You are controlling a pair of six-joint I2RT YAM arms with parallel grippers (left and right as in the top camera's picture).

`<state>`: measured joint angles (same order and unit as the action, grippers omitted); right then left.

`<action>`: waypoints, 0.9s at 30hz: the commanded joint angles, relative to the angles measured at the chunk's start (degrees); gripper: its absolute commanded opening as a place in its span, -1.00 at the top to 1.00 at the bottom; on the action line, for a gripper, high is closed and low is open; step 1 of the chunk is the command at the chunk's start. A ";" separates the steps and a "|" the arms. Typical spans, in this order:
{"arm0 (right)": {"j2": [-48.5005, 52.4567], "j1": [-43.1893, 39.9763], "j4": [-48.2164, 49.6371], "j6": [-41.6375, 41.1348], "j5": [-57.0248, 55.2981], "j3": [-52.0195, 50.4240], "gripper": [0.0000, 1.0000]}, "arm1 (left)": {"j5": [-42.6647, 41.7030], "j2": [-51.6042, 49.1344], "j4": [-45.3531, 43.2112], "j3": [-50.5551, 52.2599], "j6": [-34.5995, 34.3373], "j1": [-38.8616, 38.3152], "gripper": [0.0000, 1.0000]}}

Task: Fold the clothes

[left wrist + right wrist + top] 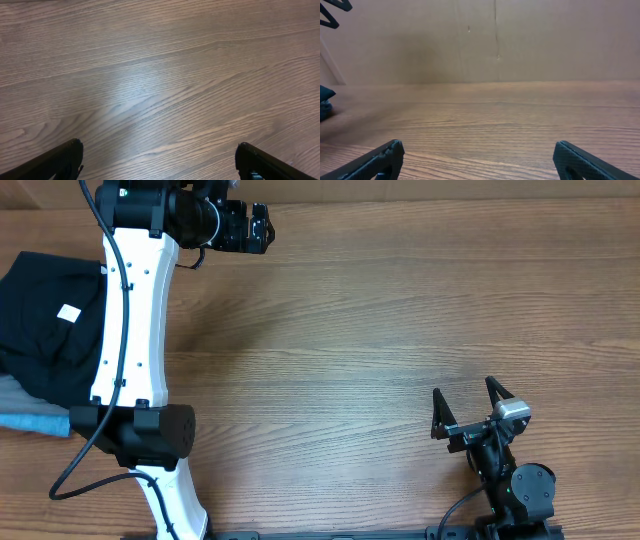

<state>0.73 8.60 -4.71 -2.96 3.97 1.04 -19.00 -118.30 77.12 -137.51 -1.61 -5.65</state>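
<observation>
1. A black T-shirt [40, 330] lies bunched and unfolded at the far left of the overhead frame, partly cut off by the picture's edge. Its small white neck tag [69, 312] faces up near the middle of the heap.
2. A strip of blue-grey cloth [25, 420] shows just below the shirt in the lower left, its upper edge tucked under the black fabric.
3. The same shirt appears as a dark lump at the left edge of the right wrist view, low on the wood and well apart from that camera's fingers [375, 160].
4. The white left arm [130, 330] runs from the bottom of the overhead frame to the top left and crosses in front of the shirt's right-hand edge. Whether it touches the fabric cannot be told.
5. The left gripper [250, 226] sits at the top of the overhead frame, right of the shirt and clear of it. In the left wrist view its fingers [55, 162] stand wide apart in the two lower corners, with only bare wood between them.
6. The right gripper [468, 402] is in the lower right of the overhead frame, far from the shirt. Its two black prongs are spread in a V and hold nothing.
7. The right arm [515, 480] is folded compactly at the bottom right edge.
8. The wood-grain tabletop [380, 330] fills the centre and right of the overhead frame. In the right wrist view a plain brown panel [520, 40] rises behind its far edge.
</observation>
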 commanded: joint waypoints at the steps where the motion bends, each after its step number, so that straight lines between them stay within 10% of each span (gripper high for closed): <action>1: -0.50 -0.44 0.20 -0.09 -0.94 -0.59 -1.00 | 0.13 1.29 0.00 -0.33 -0.98 0.04 -1.00; 16: -0.50 -0.44 0.20 -0.09 -0.94 -0.59 -1.00 | 0.15 3.89 0.17 -0.33 -1.01 -0.39 -1.00; 27: -0.50 -0.44 0.20 -0.09 -0.94 -0.59 -1.00 | 1.62 39.39 1.33 -0.33 -0.96 -0.37 -1.00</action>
<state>0.73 8.60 -4.69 -2.98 3.60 1.04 -18.52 -86.28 77.62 -137.38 -1.61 -5.65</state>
